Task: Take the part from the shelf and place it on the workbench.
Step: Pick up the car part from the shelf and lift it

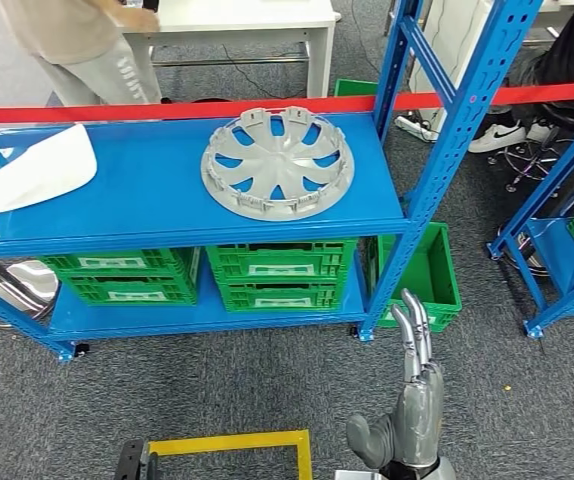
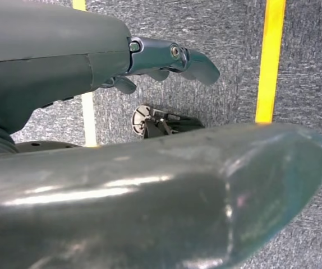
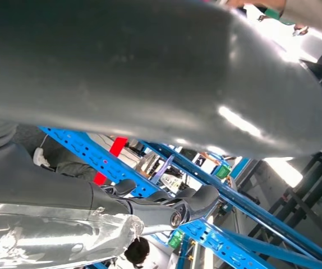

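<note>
Approach step: the part (image 1: 278,162) lies flat on the shelf (image 1: 156,205), untouched. Right hand (image 1: 411,405) is raised, fingers (image 1: 415,330) straight and empty (left likewise). Next: reach and grasp the rim.

The person (image 1: 88,45) behind the shelf is cut off above the waist. A white sheet (image 1: 31,170) runs off the picture's left edge.

Blue shelf (image 1: 156,205), two levels, on grey carpet.
Top level: grey wheel cover (image 1: 277,162) lying flat right of centre; white panel (image 1: 33,168) at left end. Lower level: green crates (image 1: 280,273) side by side.
</note>
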Robot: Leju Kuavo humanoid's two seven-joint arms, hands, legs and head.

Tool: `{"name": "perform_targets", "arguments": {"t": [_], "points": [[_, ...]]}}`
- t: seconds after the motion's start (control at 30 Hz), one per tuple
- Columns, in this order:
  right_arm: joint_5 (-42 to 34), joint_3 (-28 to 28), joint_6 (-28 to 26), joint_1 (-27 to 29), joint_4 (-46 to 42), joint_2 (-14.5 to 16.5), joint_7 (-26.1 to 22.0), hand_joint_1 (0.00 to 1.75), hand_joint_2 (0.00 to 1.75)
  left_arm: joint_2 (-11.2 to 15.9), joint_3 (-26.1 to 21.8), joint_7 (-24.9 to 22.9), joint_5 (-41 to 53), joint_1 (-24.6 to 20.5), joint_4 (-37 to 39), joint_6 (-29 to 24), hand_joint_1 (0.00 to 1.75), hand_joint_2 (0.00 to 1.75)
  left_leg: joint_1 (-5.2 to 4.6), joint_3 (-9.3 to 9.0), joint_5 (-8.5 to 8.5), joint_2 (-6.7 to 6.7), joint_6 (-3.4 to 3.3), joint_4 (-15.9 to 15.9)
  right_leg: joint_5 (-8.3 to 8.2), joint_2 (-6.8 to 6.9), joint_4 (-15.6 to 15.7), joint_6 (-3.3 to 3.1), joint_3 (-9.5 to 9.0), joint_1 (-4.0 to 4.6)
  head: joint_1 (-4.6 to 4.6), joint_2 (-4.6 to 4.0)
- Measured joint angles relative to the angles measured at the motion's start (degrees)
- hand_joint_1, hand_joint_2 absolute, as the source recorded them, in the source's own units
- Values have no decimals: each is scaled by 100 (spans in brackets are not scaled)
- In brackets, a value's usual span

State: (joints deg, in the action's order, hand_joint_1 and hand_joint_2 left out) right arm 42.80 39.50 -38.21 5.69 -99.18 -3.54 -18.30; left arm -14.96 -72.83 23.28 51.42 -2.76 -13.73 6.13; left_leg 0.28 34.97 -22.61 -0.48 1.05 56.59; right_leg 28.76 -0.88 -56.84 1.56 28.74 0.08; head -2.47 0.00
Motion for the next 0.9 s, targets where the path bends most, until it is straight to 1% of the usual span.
{"name": "perform_targets", "arguments": {"t": [0.13,0.23,0.27,0.3,0.33,0.37,0.4,0.43,0.47,0.5,0.53,0.57,0.6,0.63,0.67,0.7,0.73,0.77,0.8,0.83,0.87,0.9], "points": [[19,0,0,1,1,0,-3,0,0,7,-5,0,0,-1,0,-26,0,0,-37,0,-27,0,-41,8,16,0,6,43,-5,-39,-1,0],[27,0,0,3,1,0,-7,0,0,7,-7,0,1,-1,0,-38,0,0,-63,-3,-53,1,-93,-8,-6,0,9,105,-50,-67,-2,0],[30,0,0,4,0,0,-9,0,0,7,-7,0,1,-1,0,-38,0,0,-57,-22,-55,1,-116,-26,-7,1,0,129,-68,-68,-3,1],[32,0,-1,5,-1,0,-11,0,0,6,-8,0,1,-1,0,-38,0,0,-45,-51,-58,3,-140,-44,22,6,-49,144,-75,-67,2,1],[34,0,-1,2,-1,0,-12,0,0,5,-9,0,1,-3,1,-39,0,0,-34,-84,-73,3,-164,-55,105,14,-158,154,-30,-65,14,1],[35,0,-2,-2,-1,0,-12,0,0,5,-10,0,1,-6,1,-39,0,0,-25,-116,-91,3,-184,-64,248,20,-399,158,84,-67,26,1],[34,0,-3,0,0,0,-12,0,0,5,-11,0,1,-8,2,-39,0,0,-24,-136,-115,5,-195,-67,427,26,-760,162,267,-67,40,1],[34,0,-3,7,1,0,-12,0,0,5,-12,0,1,-10,2,-39,0,0,-25,-153,-138,7,-198,-67,606,28,-1179,173,499,-68,49,1],[33,0,-4,19,3,0,-12,0,0,6,-13,0,1,-10,2,-39,0,0,-26,-173,-151,10,-192,-65,731,28,-1542,182,718,-70,50,0],[32,0,-4,30,6,0,-12,0,0,6,-15,0,1,-8,2,-40,0,0,-25,-199,-163,13,-180,-63,748,29,-1727,188,859,-72,52,0],[32,0,-4,38,9,0,-12,0,0,6,-16,0,1,-7,2,-40,0,0,-22,-233,-180,12,-165,-62,644,31,-1684,189,889,-77,51,0],[33,0,-4,39,11,0,-12,0,0,5,-17,0,1,-7,2,-40,0,0,-16,-275,-200,7,-146,-60,430,34,-1412,183,806,-82,52,0],[33,0,-4,39,13,0,-12,0,0,3,-19,0,5,-7,2,-41,0,0,-9,-318,-227,3,-121,-60,155,38,-996,177,649,-88,54,0],[35,1,-4,37,16,0,-12,0,0,4,-20,0,9,-7,2,-44,0,0,-7,-360,-252,-1,-90,-58,-32,41,-615,165,505,-84,55,0],[37,1,-3,35,19,-1,-13,0,0,4,-22,0,13,-9,2,-48,0,0,-6,-385,-273,-3,-51,-59,-130,46,-333,132,400,-75,56,0],[39,2,-4,37,22,-1,-13,0,0,5,-23,0,16,-8,2,-52,0,0,-6,-397,-291,-1,-7,-63,-177,47,-186,90,344,-60,55,0],[42,2,-4,38,26,-2,-13,0,0,5,-25,0,16,-8,3,-56,0,0,-5,-408,-288,2,39,-50,-151,46,-165,37,347,-41,55,0],[44,3,-4,40,26,-2,-15,0,0,3,-25,0,17,-8,4,-59,0,0,1,-415,-282,4,81,-38,-166,40,-158,-18,322,-36,54,0],[47,4,-4,41,27,-2,-16,0,0,1,-26,0,17,-9,6,-62,0,0,7,-424,-289,8,119,-9,-200,34,-147,-56,285,-39,53,0],[50,6,-4,37,27,-2,-18,0,0,-1,-26,0,18,-17,8,-68,0,0,12,-401,-322,10,153,83,-198,32,-134,-90,246,-47,45,0],[53,9,-4,32,27,-2,-20,0,0,-2,-26,0,18,-27,8,-75,0,0,16,-311,-414,12,180,259,-191,32,-124,-121,198,-57,32,0],[55,11,-4,30,27,-2,-20,0,0,-2,-26,0,18,-35,9,-83,0,0,19,-140,-557,14,202,559,-175,36,-115,-147,174,-60,20,0]]}}
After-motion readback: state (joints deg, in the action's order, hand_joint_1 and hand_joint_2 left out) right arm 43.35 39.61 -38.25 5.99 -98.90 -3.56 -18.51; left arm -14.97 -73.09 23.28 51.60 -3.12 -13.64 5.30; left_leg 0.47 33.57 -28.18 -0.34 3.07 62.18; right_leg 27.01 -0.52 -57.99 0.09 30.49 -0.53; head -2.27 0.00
